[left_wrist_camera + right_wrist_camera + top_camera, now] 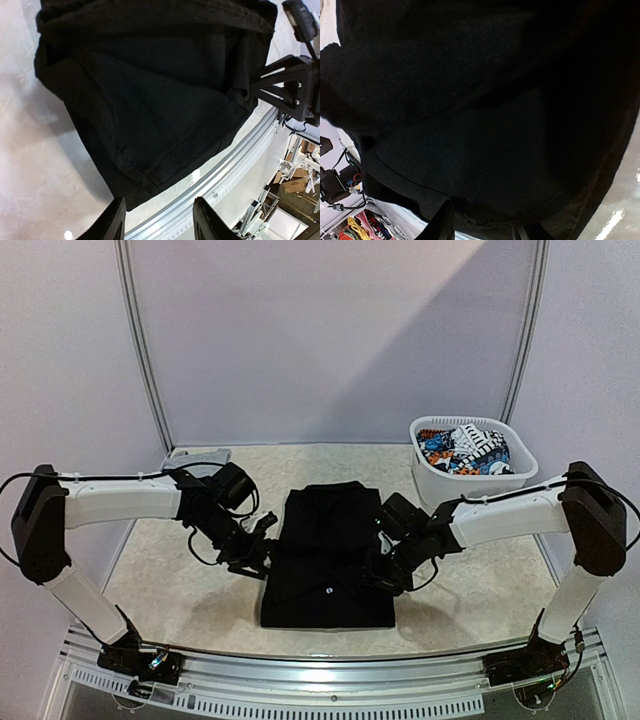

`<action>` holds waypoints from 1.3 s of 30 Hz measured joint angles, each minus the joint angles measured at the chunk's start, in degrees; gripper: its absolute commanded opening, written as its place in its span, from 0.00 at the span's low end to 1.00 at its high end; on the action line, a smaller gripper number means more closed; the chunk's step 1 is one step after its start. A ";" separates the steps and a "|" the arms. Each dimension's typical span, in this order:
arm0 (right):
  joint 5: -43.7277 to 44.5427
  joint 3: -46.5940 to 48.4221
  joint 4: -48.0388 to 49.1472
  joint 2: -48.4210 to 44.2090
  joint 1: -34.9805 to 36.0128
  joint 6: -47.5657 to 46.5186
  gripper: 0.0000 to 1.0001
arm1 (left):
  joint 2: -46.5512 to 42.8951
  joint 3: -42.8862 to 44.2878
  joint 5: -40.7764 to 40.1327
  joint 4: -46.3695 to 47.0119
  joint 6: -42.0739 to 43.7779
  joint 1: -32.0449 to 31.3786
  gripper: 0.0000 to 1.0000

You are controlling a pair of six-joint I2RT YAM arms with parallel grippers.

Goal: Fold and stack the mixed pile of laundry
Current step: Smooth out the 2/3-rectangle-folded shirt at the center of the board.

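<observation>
1. Near zone. The black garment (pixel 330 555) lies on the table (pixel 180 595) between the two arms, folded to a compact rectangle with fairly straight edges. Judgement: this piece is folded or very nearly so.

2. Left gripper (pixel 159 210): at the garment's left edge, jaws part open, nothing between them. The wrist view shows the hem corner just ahead of the fingers (pixel 114 220).

3. Right gripper (pixel 390 572): at the garment's right edge, over the cloth. Its fingers (pixel 440 225) stand apart; whether they touch fabric cannot be told.

4. Far zone. The printed piece (pixel 465 448) sits bundled in the white basket (pixel 440 485), far right, unfolded. The light grey top (pixel 197 457) lies at the far left edge of the table, well apart from the black piece; its fold state is unclear.

5. Progress, as judged: one item of three handled and no stack formed. The printed piece is left to be folded, and stacking is left to be done.
</observation>
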 measured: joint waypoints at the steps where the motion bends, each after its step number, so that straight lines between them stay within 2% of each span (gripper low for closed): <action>1: -0.17 0.00 0.33 0.28 0.00 -0.02 0.36 | -0.31 0.00 -0.11 -0.26 0.07 0.00 0.48; 5: -0.46 0.00 1.01 1.16 0.00 -0.35 0.30 | -1.01 0.00 -0.50 -1.03 0.24 -0.02 0.47; 11: -0.44 0.68 0.96 1.95 -0.04 -0.76 0.06 | -1.03 0.00 -0.70 -2.05 0.37 -0.07 0.47; 14: -0.42 2.78 -0.13 2.60 -0.07 -1.33 0.04 | -1.03 0.00 -0.81 -2.34 0.68 -0.07 0.47; 26: 0.02 14.21 -8.02 3.15 -1.31 -5.07 0.02 | -2.64 0.07 -3.30 -5.79 3.17 -0.11 0.47; 30: -0.33 17.75 -8.85 5.79 -3.15 -5.77 0.05 | -2.73 0.81 -4.81 -7.28 4.26 -0.37 0.47; 33: -0.57 20.90 -9.35 9.07 -4.59 -6.10 0.10 | -2.75 1.31 -5.75 -8.07 4.90 -0.76 0.46; 39: -1.66 28.44 -11.69 15.23 -6.84 -7.48 0.31 | -2.75 1.40 -6.73 -8.50 5.31 -1.84 0.46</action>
